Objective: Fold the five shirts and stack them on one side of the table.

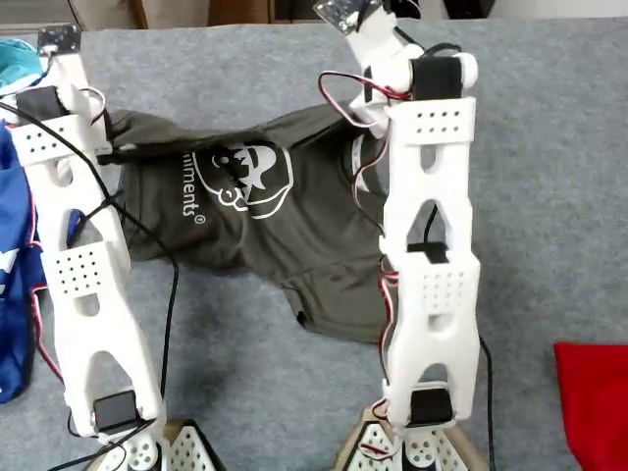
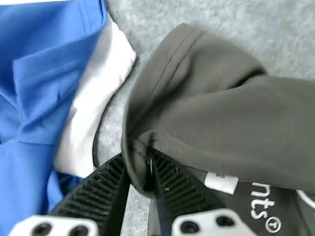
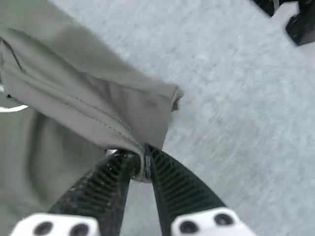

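An olive-green shirt (image 1: 265,231) with a white print lies spread across the middle of the grey table, between the two arms. My left gripper (image 2: 146,169) is shut on a pinched fold of this olive shirt (image 2: 221,123), near its white label. My right gripper (image 3: 144,164) is shut on a hemmed edge of the same olive shirt (image 3: 83,103), well above the grey cloth. In the high view the left arm's gripper (image 1: 110,149) sits at the shirt's left far corner and the right arm's gripper (image 1: 365,126) at its right far edge.
A blue and white shirt (image 1: 15,265) lies along the table's left edge, also close beside my left gripper as the blue shirt (image 2: 44,83). A red shirt (image 1: 594,402) sits at the near right corner. A teal garment (image 1: 20,59) rests at the far left.
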Action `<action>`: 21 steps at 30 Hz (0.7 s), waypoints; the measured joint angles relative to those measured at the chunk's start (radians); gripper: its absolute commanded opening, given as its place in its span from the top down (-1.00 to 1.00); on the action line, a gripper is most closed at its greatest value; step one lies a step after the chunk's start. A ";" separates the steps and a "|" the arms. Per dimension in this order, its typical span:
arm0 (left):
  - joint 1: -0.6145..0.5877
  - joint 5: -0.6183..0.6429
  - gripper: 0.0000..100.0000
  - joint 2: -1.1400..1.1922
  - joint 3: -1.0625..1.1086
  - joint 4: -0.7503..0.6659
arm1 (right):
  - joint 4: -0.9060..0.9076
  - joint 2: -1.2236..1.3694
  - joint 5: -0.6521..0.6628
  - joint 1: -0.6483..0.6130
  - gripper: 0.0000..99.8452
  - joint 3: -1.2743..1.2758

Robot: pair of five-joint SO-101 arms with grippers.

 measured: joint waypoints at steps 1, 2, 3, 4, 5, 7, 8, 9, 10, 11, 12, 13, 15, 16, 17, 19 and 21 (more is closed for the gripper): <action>0.000 -0.003 0.96 0.000 0.015 0.000 | 0.000 -0.031 -0.006 -0.009 0.99 0.052; 0.000 -0.005 0.97 0.000 0.032 0.000 | 0.000 -0.061 -0.015 -0.012 0.99 0.100; 0.000 -0.005 0.97 0.000 0.043 0.000 | 0.000 -0.091 -0.021 -0.014 0.99 0.143; 0.000 -0.005 0.97 -0.002 0.060 0.000 | 0.000 -0.117 -0.028 -0.014 0.99 0.181; 0.000 -0.003 0.97 -0.011 0.086 0.000 | 0.000 -0.141 -0.034 -0.012 0.99 0.219; 0.003 0.021 0.97 -0.041 0.146 0.000 | 0.000 -0.187 -0.035 -0.012 0.99 0.288; 0.008 0.032 0.97 -0.069 0.183 0.000 | 0.000 -0.207 -0.038 -0.012 0.99 0.322; 0.014 0.037 0.97 -0.098 0.221 0.000 | 0.000 -0.227 -0.040 -0.012 0.99 0.358; 0.021 0.041 0.97 -0.135 0.265 0.000 | 0.000 -0.244 -0.043 -0.012 0.99 0.391; 0.029 0.049 0.97 -0.170 0.315 0.000 | 0.000 -0.259 -0.043 -0.012 0.99 0.425; 0.037 0.049 0.97 -0.212 0.368 0.000 | 0.000 -0.278 -0.043 -0.012 0.99 0.457; 0.044 0.049 0.97 -0.252 0.425 0.000 | 0.000 -0.293 -0.043 -0.012 0.99 0.489; 0.060 0.049 0.97 -0.338 0.549 0.000 | 0.000 -0.328 -0.044 -0.012 0.99 0.565; 0.068 0.051 0.97 -0.381 0.614 0.000 | -0.006 -0.348 -0.044 -0.012 0.99 0.603; 0.075 0.052 0.97 -0.427 0.680 0.000 | -0.015 -0.370 -0.044 -0.012 0.99 0.647; 0.089 0.051 0.96 -0.516 0.809 0.000 | -0.054 -0.423 -0.044 -0.011 0.99 0.747; 0.100 0.052 0.96 -0.598 0.914 0.000 | -0.101 -0.486 -0.043 0.000 0.99 0.858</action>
